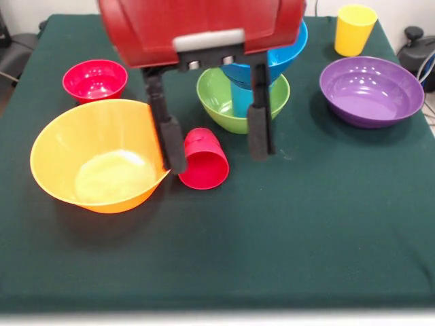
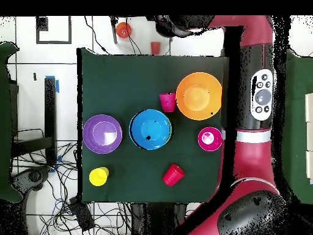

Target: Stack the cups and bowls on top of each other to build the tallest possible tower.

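Front view first: my pincer (image 1: 217,157) hangs high over the green table (image 1: 306,231), fingers spread wide and nothing between the pads. One finger (image 1: 167,136) stands in front of the rim of the orange-yellow bowl (image 1: 95,159), though it does not touch. The other finger (image 1: 260,129) hangs on the far side of the gap.

Down beyond that gap lies a red cup (image 1: 202,159), tipped on its side. It sits far below the finger by the orange-yellow bowl and well short of the other finger.

Beyond my pincer, showing between the fingers, is the tower: a green bowl (image 1: 231,112) with a light blue cup (image 1: 239,98) standing in it. A blue bowl (image 1: 289,51) sits on top, partly hidden by my red wrist housing.

Off past the orange-yellow bowl, farther back, sits the small red bowl (image 1: 95,79). Out on the opposite side of my pincer rests the purple bowl (image 1: 370,92), and the yellow cup (image 1: 355,28) stands upright behind it.

Overhead now: the blue bowl (image 2: 150,128) sits mid-table, and the purple bowl (image 2: 103,133) is just beside it. The tipped red cup (image 2: 167,101) lies against the orange-yellow bowl (image 2: 198,95). A second red cup (image 2: 173,174) lies toward my base. I cannot make out my pincer in this view.
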{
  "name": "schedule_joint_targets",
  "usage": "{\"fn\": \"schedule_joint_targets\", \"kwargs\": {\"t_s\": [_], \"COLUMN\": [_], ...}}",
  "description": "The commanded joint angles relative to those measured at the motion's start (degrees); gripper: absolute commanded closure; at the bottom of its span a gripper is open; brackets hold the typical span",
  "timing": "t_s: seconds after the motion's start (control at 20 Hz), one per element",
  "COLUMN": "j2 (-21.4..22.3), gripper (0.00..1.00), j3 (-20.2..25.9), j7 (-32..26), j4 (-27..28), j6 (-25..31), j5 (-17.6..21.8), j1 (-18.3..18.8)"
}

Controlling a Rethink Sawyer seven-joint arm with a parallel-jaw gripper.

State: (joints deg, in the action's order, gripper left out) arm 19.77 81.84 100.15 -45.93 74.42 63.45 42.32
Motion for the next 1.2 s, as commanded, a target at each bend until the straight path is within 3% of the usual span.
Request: {"fn": "schedule_joint_targets", "kwargs": {"t_s": [0.05, 0.25, 0.6, 1.0, 1.2], "j2": [2.69, 4.04, 5.53, 3.63, 3.07], "gripper": [0.00, 0.00, 0.00, 0.00, 0.00], "j3": [-12.90, -14.85, -18.67, -22.07, -24.07], "j7": [9.01, 8.71, 10.55, 8.33, 7.91], "j4": [-6.01, -5.63, -12.31, -8.86, -6.98], "j6": [-1.79, -0.26, -5.28, -6.30, -8.24], "j5": [-2.28, -4.93, -9.58, -14.60, -15.03], "j1": [-1.87, -2.60, -0.86, -1.93, -2.54]}}
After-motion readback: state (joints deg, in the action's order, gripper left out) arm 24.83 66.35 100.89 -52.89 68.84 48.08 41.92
